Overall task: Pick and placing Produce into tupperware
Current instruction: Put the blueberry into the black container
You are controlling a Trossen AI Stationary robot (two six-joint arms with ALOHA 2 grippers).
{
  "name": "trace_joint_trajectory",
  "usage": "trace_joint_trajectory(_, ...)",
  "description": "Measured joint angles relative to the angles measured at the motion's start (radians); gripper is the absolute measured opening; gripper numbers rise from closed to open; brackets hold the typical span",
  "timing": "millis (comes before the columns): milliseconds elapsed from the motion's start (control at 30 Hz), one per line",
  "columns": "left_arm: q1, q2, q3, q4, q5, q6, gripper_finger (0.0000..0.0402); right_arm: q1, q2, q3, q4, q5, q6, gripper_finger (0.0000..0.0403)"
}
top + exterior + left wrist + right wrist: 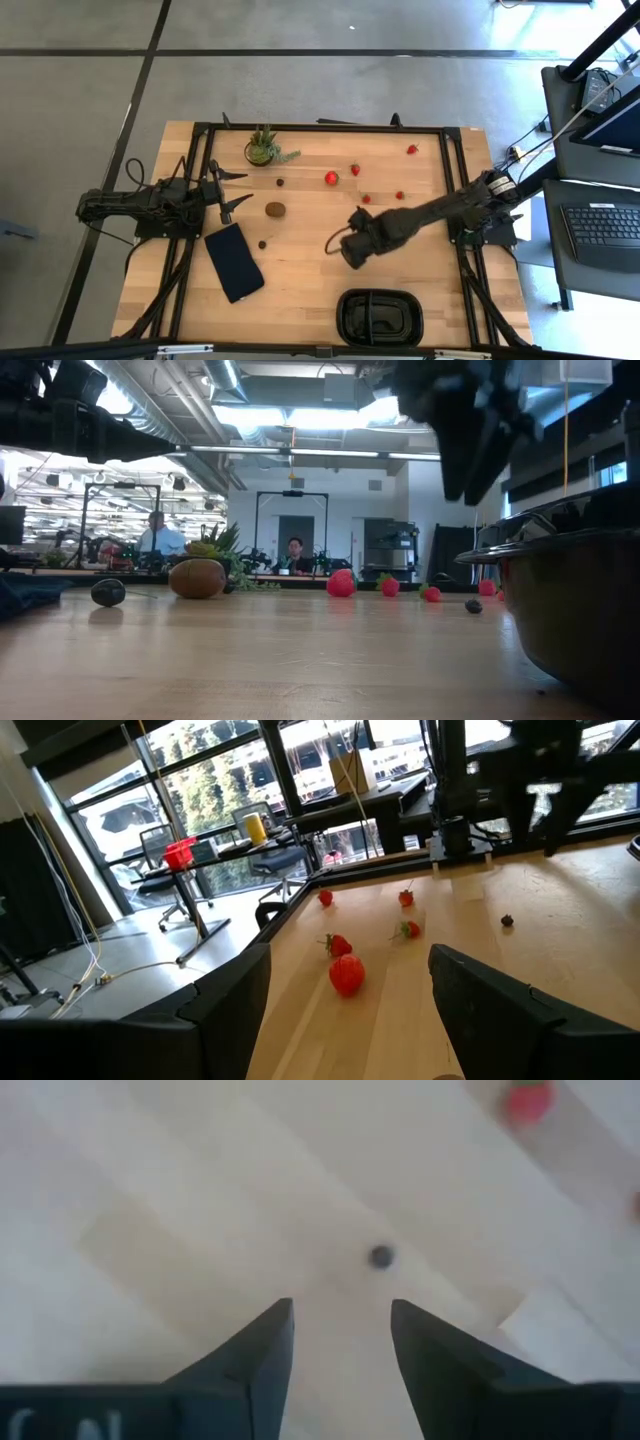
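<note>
No legible writing or brand marks. Right gripper (340,1340) hangs released, empty, above the table (300,290), near a dark berry (380,1257). Left gripper (350,1000) released.

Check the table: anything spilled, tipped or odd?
Nothing spilled or damaged. The fruit is loose across the table: strawberries toward the far right, a kiwi and dark berries mid-table. The black tray has none in it. The potted plant stands upright. A dark slab lies askew.

Pale smooth wooden table (300,280), glossy black plastic tupperware (345,318).
</note>
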Motion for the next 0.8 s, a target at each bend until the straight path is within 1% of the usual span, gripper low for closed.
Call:
trace_joint_trajectory(100,0.0,0.0,0.0,-0.003,0.0,0.0,0.0265,-0.044,0.001,-0.042,0.002,-0.016,0.0,0.0172)
trace_joint_trajectory(233,0.0,0.0,0.0,-0.013,0.0,0.0,0.0265,-0.079,0.002,-0.131,0.031,-0.093,-0.003,0.0172)
trace_joint_trajectory(433,0.0,0.0,0.0,-0.018,0.0,0.0,0.0265,-0.107,0.003,-0.254,0.22,-0.146,-0.049,0.0172)
trace_joint_trajectory(567,0.0,0.0,0.0,-0.018,0.0,0.0,0.0265,-0.137,0.003,-0.292,0.273,-0.163,-0.058,0.0172)
trace_joint_trajectory(800,0.0,0.0,0.0,-0.018,0.0,0.0,0.0265,-0.189,0.003,-0.31,0.34,-0.162,-0.12,0.0172)
